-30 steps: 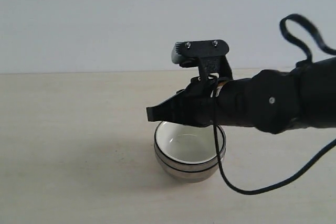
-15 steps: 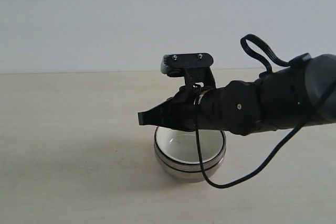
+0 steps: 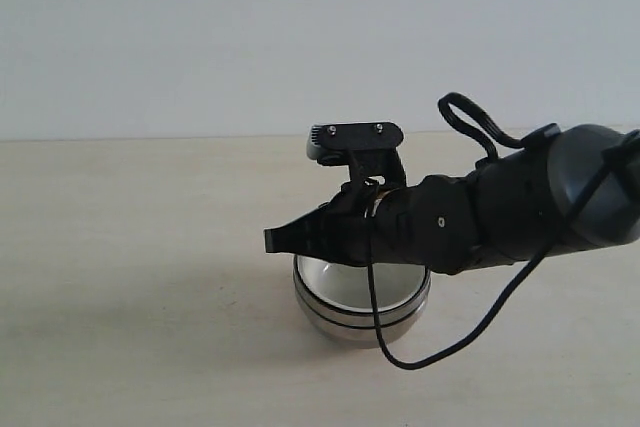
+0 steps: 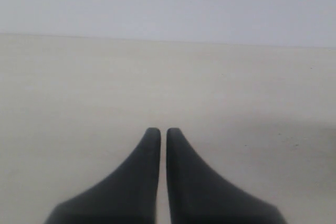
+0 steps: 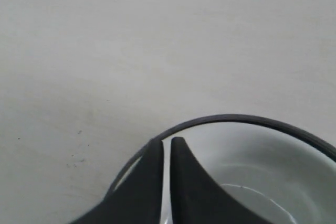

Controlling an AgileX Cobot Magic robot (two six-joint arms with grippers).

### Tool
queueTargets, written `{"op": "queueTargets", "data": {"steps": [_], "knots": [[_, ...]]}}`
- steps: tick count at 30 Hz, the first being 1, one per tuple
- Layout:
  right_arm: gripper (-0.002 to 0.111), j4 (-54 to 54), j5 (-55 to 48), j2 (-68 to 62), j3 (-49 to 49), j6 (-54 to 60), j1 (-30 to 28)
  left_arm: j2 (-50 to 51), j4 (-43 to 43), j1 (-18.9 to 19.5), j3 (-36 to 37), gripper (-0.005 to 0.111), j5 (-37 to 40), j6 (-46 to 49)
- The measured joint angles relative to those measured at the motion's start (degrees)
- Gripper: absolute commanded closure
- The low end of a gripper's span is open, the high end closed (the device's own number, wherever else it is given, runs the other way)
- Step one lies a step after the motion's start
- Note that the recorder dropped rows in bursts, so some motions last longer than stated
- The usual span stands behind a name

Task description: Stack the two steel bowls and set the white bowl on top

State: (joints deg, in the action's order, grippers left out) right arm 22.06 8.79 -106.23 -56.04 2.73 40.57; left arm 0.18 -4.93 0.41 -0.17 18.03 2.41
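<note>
At bench (image 3: 120, 247) centre the white bowl (image 3: 338, 283) sits nested in the two steel bowls (image 3: 360, 319). Right end effector (image 3: 272, 239) hovers just above their rim, pressed together, empty; left end effector (image 4: 158, 132) likewise over bare bench. I fear the slack cable (image 3: 372, 299) snagging the rim, toppling the stack

Right gripper (image 3: 272, 240) closed, held level; left gripper (image 4: 158, 132) closed

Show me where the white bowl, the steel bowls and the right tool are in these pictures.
white bowl (image 3: 335, 285): exterior view, on its inner wall.
steel bowls (image 3: 360, 325): exterior view, on the outer side of the stack.
right tool (image 5: 166, 143): right wrist view, between its fingertips.
</note>
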Motion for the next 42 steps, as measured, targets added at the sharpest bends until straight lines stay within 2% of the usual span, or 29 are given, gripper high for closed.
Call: {"op": "queueTargets", "data": {"steps": [13, 20, 28, 36, 42], "knots": [[0.108, 0.0, 2.7, -1.8, 0.0, -1.0, 1.8, 0.0, 0.0, 0.0, 0.0, 0.103, 0.0, 0.0], [0.108, 0.0, -0.3, -1.7, -2.5, -1.1, 1.8, 0.0, 0.0, 0.0, 0.0, 0.103, 0.0, 0.0], [0.108, -0.3, -13.8, 6.6, -3.0, 3.9, 1.3, 0.0, 0.0, 0.0, 0.0, 0.103, 0.0, 0.0], [0.108, -1.1, -36.7, 14.2, -3.1, 4.1, -5.6, 0.0, 0.0, 0.0, 0.0, 0.103, 0.0, 0.0], [0.108, -1.7, -35.8, 14.3, 1.7, 4.1, -6.4, 0.0, 0.0, 0.0, 0.0, 0.103, 0.0, 0.0]]}}
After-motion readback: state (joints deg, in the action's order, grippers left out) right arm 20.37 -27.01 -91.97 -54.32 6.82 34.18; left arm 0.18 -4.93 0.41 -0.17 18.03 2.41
